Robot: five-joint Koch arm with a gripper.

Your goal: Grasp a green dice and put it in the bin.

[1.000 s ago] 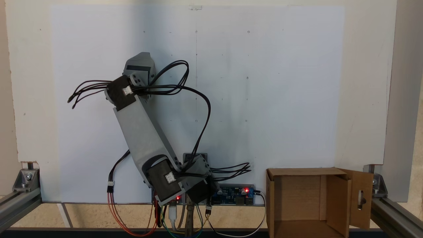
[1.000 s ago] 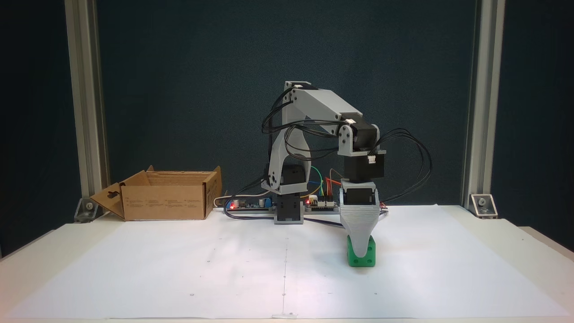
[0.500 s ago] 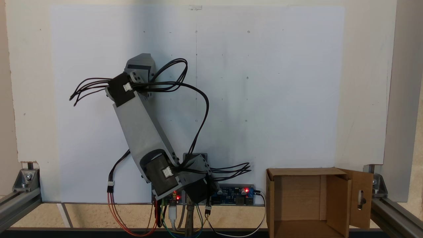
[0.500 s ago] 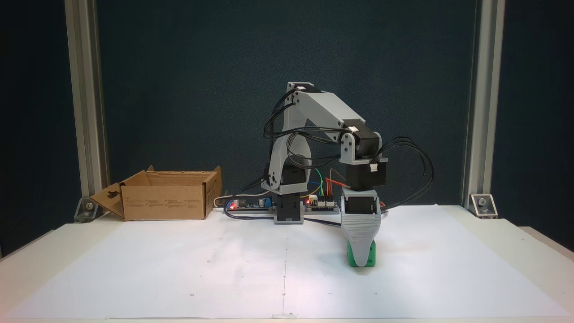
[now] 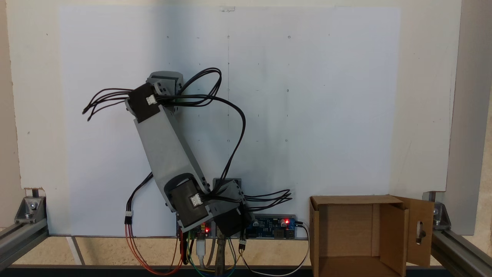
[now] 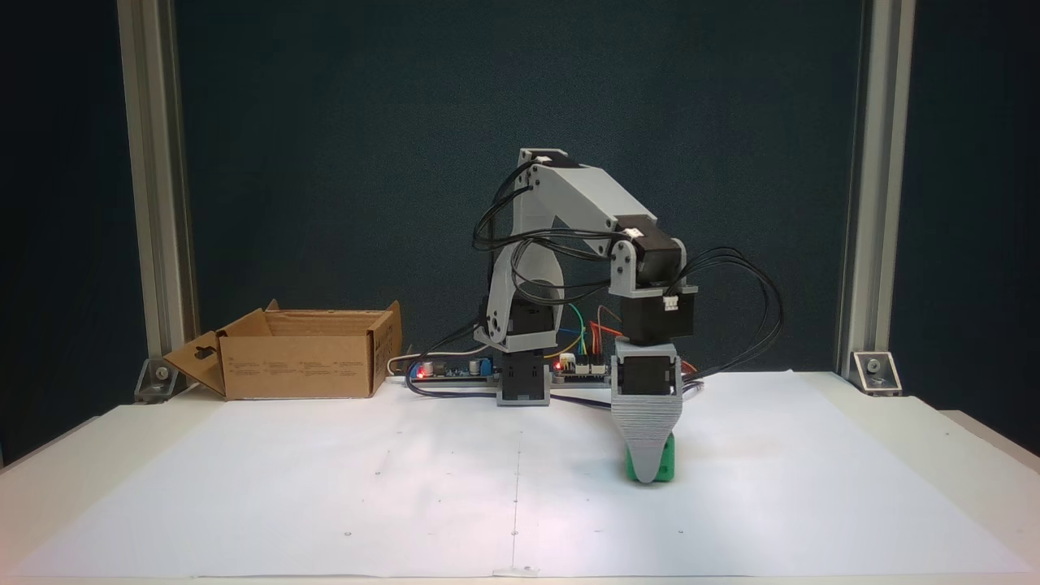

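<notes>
Points the end effector (image 6: 647, 475) straight down at the surface (image 6: 325, 487), ribbed grey front jaw facing the camera. Places the green dice (image 6: 665, 463) directly at the tip: no offset left to close, only a strip of green showing on the right of the jaw and a sliver on its left. Puts one jaw behind the other from this side, so cannot tell whether open, closed, or clamped on the cube. Cannot tell either whether the cube sits on the paper or hangs just clear of it.

Sets the bin (image 6: 296, 370) well apart from the cube, far to the left and farther back in that fixed view, beside the arm's base, top open, keyhole flap folded out to the left. Shows the same bin (image 5: 349, 199) at the lower right in the fixed view from above, with the arm (image 5: 165, 150) reaching up and left, away from it.

Makes the coming move, by this reading, turn on that one relation: cube at the tip, box on the opposite side of the base. Calls for a straight lift first, if the grip holds, then a wide swing about the base toward the box. Offers no long axis to align with, being a cube.
</notes>
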